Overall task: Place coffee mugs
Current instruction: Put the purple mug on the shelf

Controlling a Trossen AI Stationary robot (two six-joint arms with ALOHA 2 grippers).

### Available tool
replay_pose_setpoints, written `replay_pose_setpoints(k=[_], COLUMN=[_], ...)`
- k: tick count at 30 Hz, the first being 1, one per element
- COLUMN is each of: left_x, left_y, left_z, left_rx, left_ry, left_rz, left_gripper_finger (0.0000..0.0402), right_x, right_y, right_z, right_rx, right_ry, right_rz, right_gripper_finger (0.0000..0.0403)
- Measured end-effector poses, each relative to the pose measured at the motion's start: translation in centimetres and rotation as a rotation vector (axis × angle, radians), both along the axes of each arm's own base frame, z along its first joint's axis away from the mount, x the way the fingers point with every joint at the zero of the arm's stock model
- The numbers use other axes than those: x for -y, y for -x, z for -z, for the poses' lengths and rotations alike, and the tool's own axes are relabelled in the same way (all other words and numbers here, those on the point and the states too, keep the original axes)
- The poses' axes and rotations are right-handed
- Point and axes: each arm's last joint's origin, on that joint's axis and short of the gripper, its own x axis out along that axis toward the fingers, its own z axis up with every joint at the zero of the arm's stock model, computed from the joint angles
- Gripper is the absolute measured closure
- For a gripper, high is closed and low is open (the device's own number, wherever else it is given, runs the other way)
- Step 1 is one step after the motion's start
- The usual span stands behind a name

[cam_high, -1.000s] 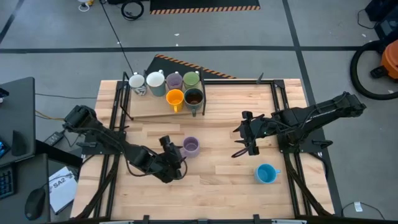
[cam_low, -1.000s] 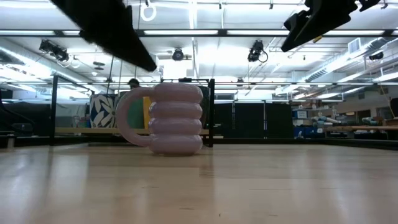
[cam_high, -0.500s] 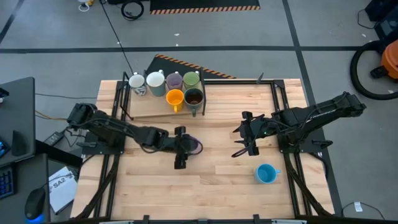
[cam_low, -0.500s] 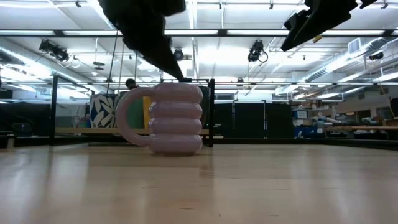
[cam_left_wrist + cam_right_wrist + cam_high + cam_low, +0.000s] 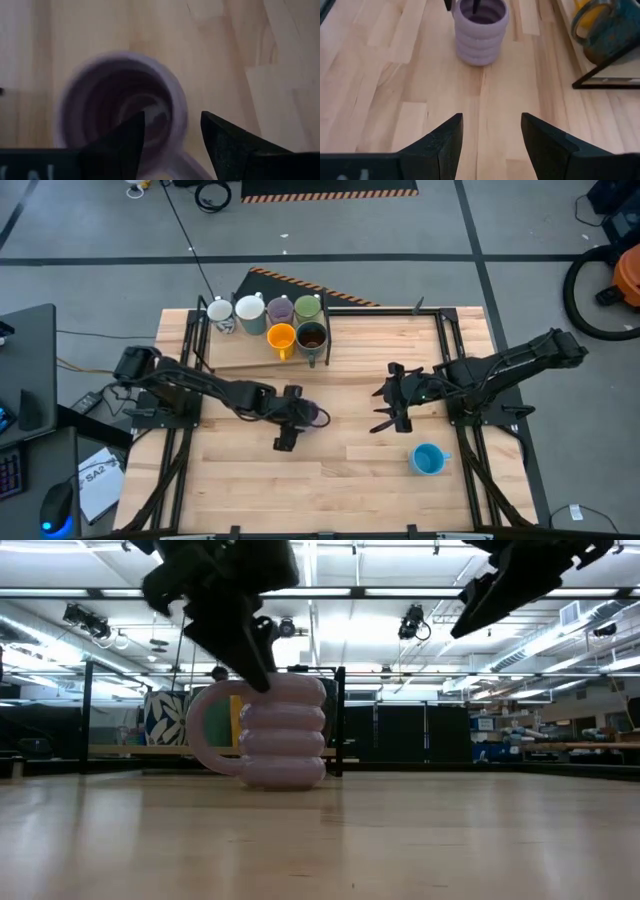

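A ribbed lilac coffee mug (image 5: 314, 417) (image 5: 285, 735) stands upright on its base at the middle of the wooden table (image 5: 350, 470). My left gripper (image 5: 303, 416) (image 5: 172, 122) is open and slants down over the mug's rim beside the handle. One finger is over the inside (image 5: 131, 131) and the other outside the wall (image 5: 215, 131). No touch shows. My right gripper (image 5: 383, 408) (image 5: 491, 125) hangs open above the table to the mug's right, with nothing between its fingers. A blue mug (image 5: 428, 459) stands near the right front.
At the table's far left a board (image 5: 240, 352) carries several mugs: two white (image 5: 250, 312), a lilac (image 5: 280, 309), a green (image 5: 307, 306), an orange (image 5: 282, 337) and a dark teal (image 5: 312, 337). Black frame rails (image 5: 445, 330) run along both sides.
My left gripper has swung from nearer the table's front edge toward the far side and right, turning about as it went. It now stands over the lilac mug's rim. The mug has kept its place.
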Motion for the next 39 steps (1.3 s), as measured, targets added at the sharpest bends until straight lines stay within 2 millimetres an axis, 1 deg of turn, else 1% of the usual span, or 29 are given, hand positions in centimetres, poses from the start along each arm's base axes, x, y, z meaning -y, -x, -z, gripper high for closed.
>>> replay_pose_setpoints(k=[4, 9, 19, 24, 30, 35, 37, 39], left_x=[-0.3, -0.3, -0.3, -0.3, -0.3, -0.9, -1.1, -1.2], left_y=[-0.2, -0.3, -0.6, -0.4, -0.4, -0.1, -0.1, 0.2], left_z=[0.8, 1.1, -0.4, -0.2, -0.2, -0.2, -0.5, -1.3], left_rx=[-0.035, -0.047, -0.062, -0.097, -0.094, -0.121, -0.138, -0.164], left_ry=[0.003, -0.010, -0.038, -0.022, -0.003, 0.051, 0.070, 0.078], left_rz=[0.003, 0.020, 0.004, -0.022, -0.064, -0.167, -0.197, -0.225], left_gripper_finger=[0.0212, 0.0244, 0.0331, 0.0370, 0.0373, 0.0373, 0.0373, 0.0373], right_x=[-0.1, -0.1, -0.2, -0.2, -0.2, -0.2, -0.2, -0.2], right_y=[-0.3, -0.6, -0.5, -0.6, -0.6, -0.5, -0.5, -0.5], right_z=[0.4, 0.6, 0.6, 0.6, 0.6, 0.6, 0.6, 0.6], right_rx=[0.007, 0.010, 0.005, 0.006, 0.005, 0.004, 0.004, 0.003], right_ry=[-0.009, -0.014, -0.009, 0.007, 0.025, 0.038, 0.043, 0.048], right_rz=[0.007, 0.002, -0.016, -0.034, -0.052, -0.064, -0.068, -0.073], right_gripper_finger=[0.0196, 0.0196, 0.0196, 0.0196, 0.0196, 0.0196, 0.0196, 0.0196])
